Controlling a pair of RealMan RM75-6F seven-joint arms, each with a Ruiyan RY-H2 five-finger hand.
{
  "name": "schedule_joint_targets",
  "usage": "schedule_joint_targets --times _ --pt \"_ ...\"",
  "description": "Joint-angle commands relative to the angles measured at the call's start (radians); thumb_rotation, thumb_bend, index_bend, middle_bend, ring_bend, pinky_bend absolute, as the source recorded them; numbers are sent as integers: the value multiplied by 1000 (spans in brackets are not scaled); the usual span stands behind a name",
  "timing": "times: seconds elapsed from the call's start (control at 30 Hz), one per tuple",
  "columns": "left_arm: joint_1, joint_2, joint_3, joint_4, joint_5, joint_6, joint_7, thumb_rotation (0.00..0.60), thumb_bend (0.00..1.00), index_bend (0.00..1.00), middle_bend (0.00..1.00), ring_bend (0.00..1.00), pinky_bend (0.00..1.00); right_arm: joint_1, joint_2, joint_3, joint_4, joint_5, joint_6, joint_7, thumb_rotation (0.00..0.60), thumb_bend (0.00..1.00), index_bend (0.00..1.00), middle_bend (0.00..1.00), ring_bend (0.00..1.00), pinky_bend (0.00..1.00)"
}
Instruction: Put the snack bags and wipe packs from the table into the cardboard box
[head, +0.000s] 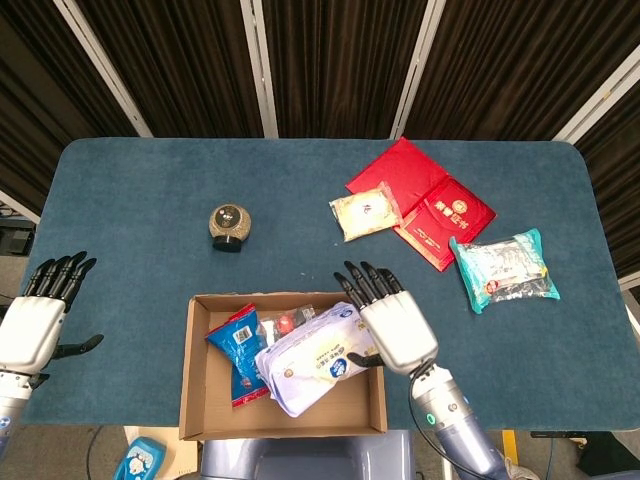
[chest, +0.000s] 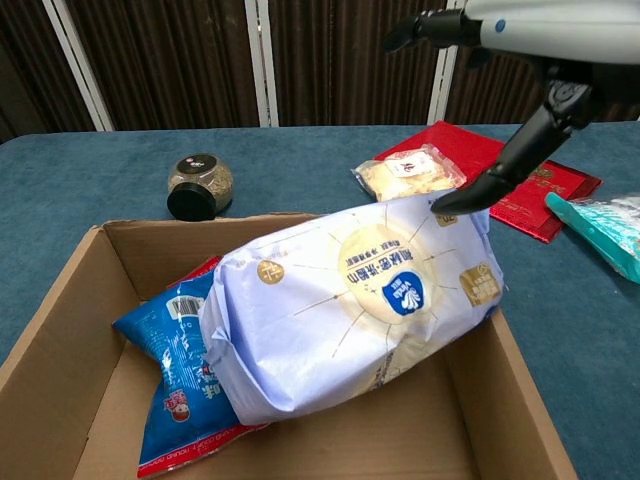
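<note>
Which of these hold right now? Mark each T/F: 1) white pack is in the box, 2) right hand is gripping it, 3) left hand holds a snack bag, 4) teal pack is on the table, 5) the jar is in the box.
1) True. The white pack lies in the cardboard box, partly on the blue snack bag.
2) False. The right hand is open above it, fingers spread.
3) False. The left hand is open and holds nothing, off the table's left edge.
4) True. The teal pack lies on the table, at its right.
5) False. The jar stands on the table beyond the box.
</note>
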Motion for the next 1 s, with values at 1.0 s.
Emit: schedule_joint_targets --times 1.0 --pt "-10 -23 -12 18 -37 -35 29 600 0 0 0 0 0 60 257 -3 805 365 -584 426 600 30 0 0 0 112"
